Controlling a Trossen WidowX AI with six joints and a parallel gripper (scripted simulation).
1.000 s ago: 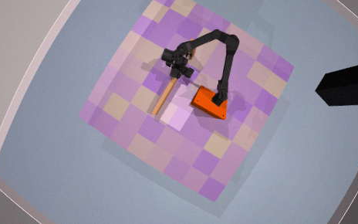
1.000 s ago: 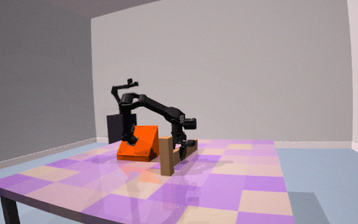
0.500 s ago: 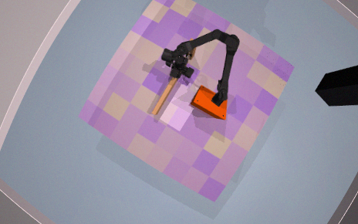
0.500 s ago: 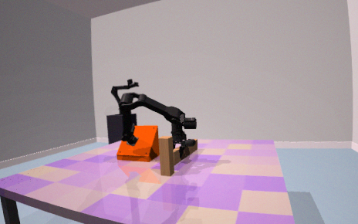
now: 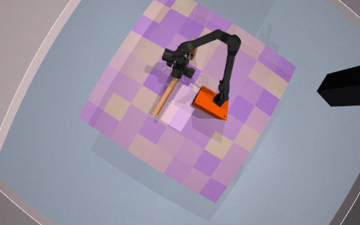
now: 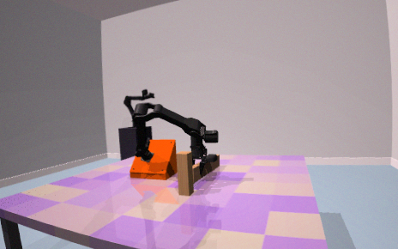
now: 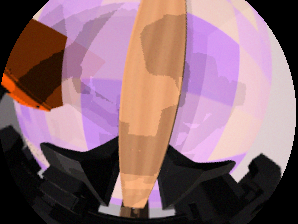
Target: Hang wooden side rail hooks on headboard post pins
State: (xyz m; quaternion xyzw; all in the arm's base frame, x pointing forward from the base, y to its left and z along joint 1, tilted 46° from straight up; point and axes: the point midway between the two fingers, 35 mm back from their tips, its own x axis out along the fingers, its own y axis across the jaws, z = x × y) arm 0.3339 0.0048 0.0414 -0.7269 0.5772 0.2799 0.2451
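The wooden side rail (image 5: 166, 97) (image 7: 151, 65) is a long light-brown board, standing on edge; in the exterior view the rail (image 6: 214, 165) runs back behind the post. My gripper (image 5: 181, 71) (image 6: 202, 167) (image 7: 141, 135) is shut on the rail near its post-side end, one finger on each side. The brown headboard post (image 6: 185, 173) stands upright on the table; in the top view the post (image 5: 193, 52) is partly covered by my wrist. The rail's held end points toward the post. The hooks, pins and slot are hidden, so contact or seating between rail and post cannot be told.
An orange sloped block (image 5: 209, 106) (image 6: 163, 155) (image 7: 40, 60) stands beside the rail, with my arm's base at it. The table (image 5: 155, 155) (image 6: 242, 215) has a purple and beige checked top. A dark box-like object (image 6: 127, 142) shows behind the arm.
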